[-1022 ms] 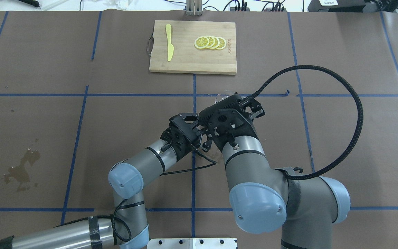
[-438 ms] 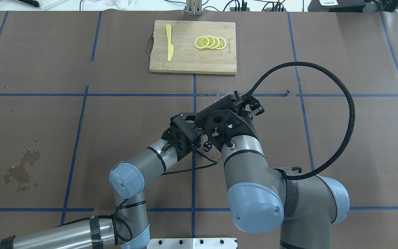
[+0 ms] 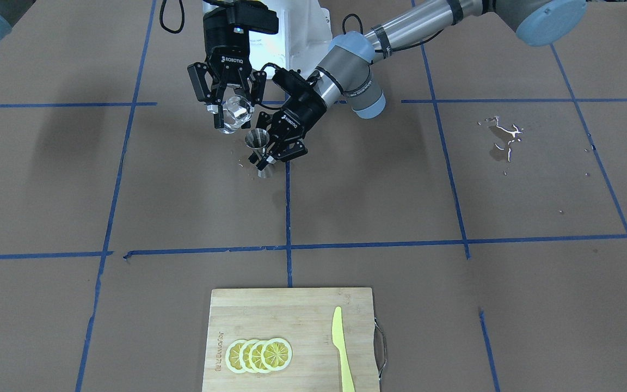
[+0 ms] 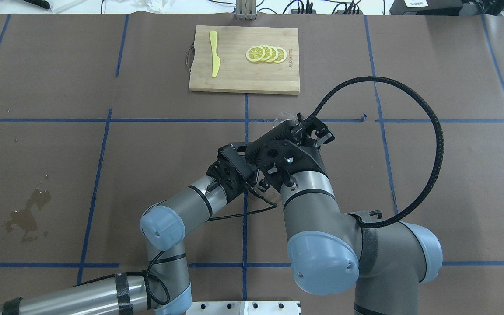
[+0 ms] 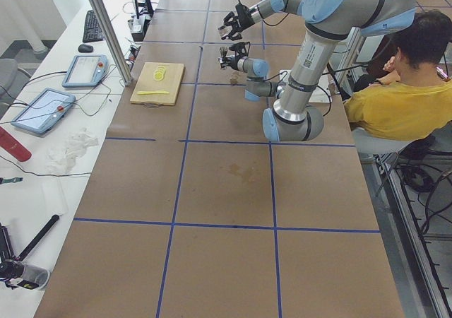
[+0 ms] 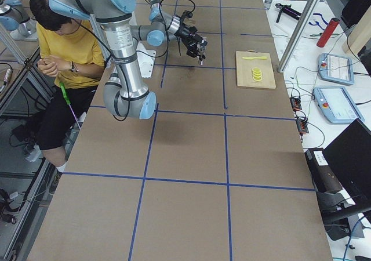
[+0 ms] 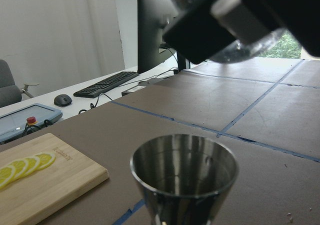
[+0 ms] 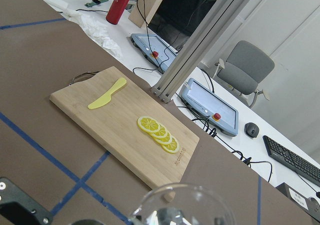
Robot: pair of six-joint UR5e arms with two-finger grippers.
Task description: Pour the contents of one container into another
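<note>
Two claws engaged. My left claw (image 3: 271,157) is clenched on the jigger (image 3: 257,139) at its waist. The jigger is held upright just above the desk (image 3: 455,190), near my edge and about midway along it. My right claw (image 3: 232,121) grasps the cup (image 3: 236,111), held tilted in the air just above and beside the jigger's mouth, apart from it. Droplets (image 3: 243,163) lie on the desk near the jigger. At the opposite edge a board (image 3: 292,310) carries lemon slices (image 3: 259,355) and a knife (image 3: 340,348).
</note>
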